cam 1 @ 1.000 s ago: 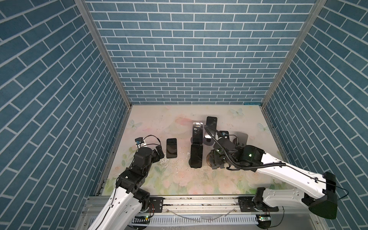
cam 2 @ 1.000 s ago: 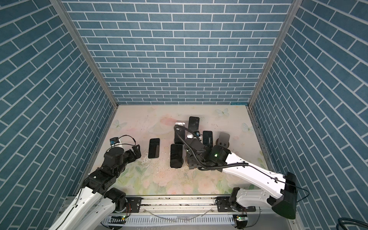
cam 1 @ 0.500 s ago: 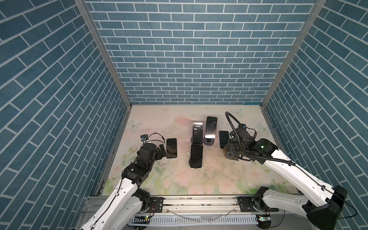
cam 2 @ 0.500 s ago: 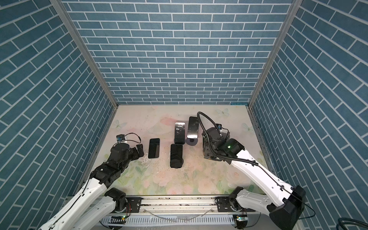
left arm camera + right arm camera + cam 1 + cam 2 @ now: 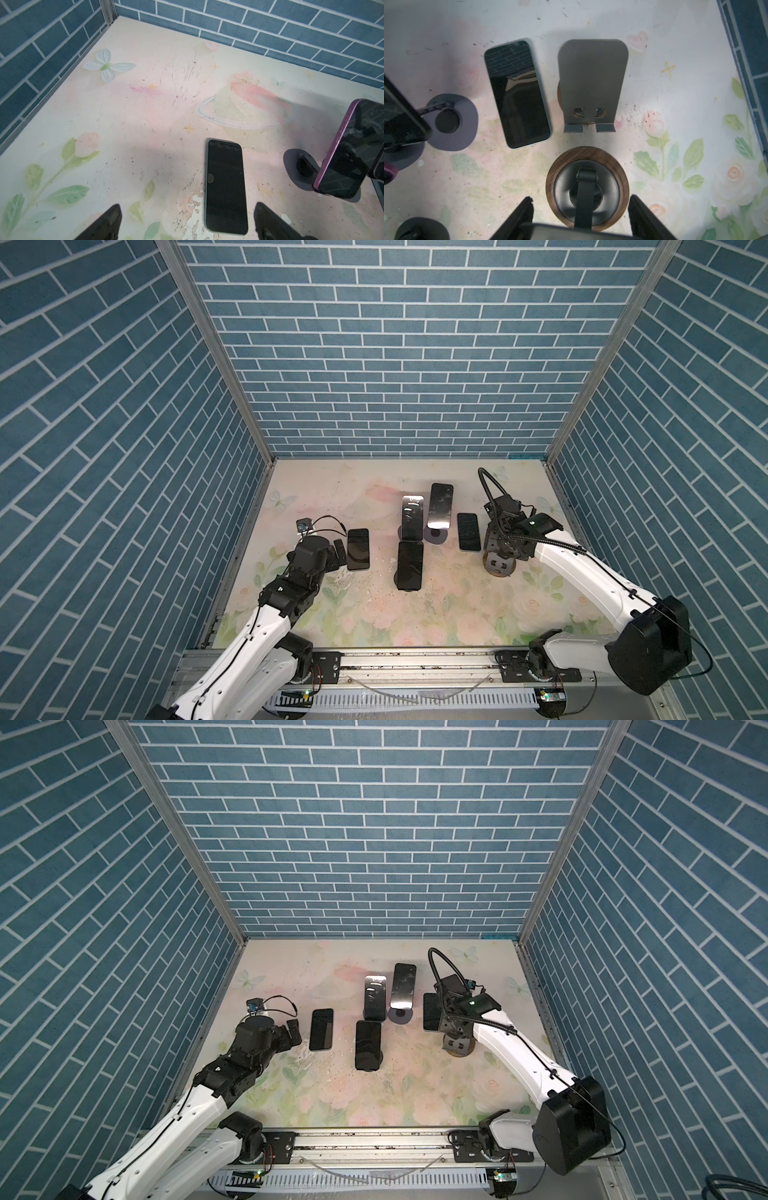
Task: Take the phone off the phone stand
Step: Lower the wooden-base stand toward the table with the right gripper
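phones lean on three stands in the stretch between the two grippers: the nearest propped phone, the middle propped phone just behind it, and the far propped phone above a round grey base. neither gripper touches any of them.

the left gripper is spread wide and grips nothing. the left loose phone lies flat, screen up, on the floral table, just ahead of the open jaws. its close end reaches in between the fingertips, nearer one finger than the other, and no contact shows. in both top views it lies just beside this gripper, on the side toward the propped phones.

the right gripper is clamped on the dark back plate of a bare wood-ringed stand, one finger against each side edge of the plate. the stand's round base sits straight below the jaws. whether that base rests on the table or hangs a little above it, i cannot tell. a grey-plate stand, also bare, with two small lips at its foot, stands just beyond the fingertips. the right loose phone lies flat, screen up, just beside that plate but apart from it, on the side toward the propped phones.
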{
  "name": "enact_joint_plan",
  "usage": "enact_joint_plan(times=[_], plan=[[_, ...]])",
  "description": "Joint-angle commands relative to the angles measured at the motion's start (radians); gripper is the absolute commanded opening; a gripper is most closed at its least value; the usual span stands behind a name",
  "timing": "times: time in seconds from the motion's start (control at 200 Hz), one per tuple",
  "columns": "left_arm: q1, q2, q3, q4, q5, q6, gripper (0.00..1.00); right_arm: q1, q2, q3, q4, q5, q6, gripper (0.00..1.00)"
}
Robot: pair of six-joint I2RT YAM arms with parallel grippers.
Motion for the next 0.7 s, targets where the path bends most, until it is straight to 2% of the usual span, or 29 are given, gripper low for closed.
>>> enact_joint_plan(times=[0.0,0.31,0.54,0.695], plan=[[0.006,0.010,0.029,0.017,-0.009,0.015,1.00,-0.054,0.006,-0.059,0.018,-0.007,-0.018,0.60],[0.006,0.024,0.035,0.013,-0.012,0.014,1.00,-0.145,-0.022,-0.193,0.186,-0.049,-0.037,0.61],[0.006,0.020,0.045,-0.012,-0.017,0.016,1.00,-0.170,-0.004,-0.205,0.235,-0.027,-0.057,0.62],[0.007,0.017,0.046,-0.023,-0.015,0.016,1.00,-0.182,0.023,-0.201,0.247,-0.031,-0.073,0.67]])
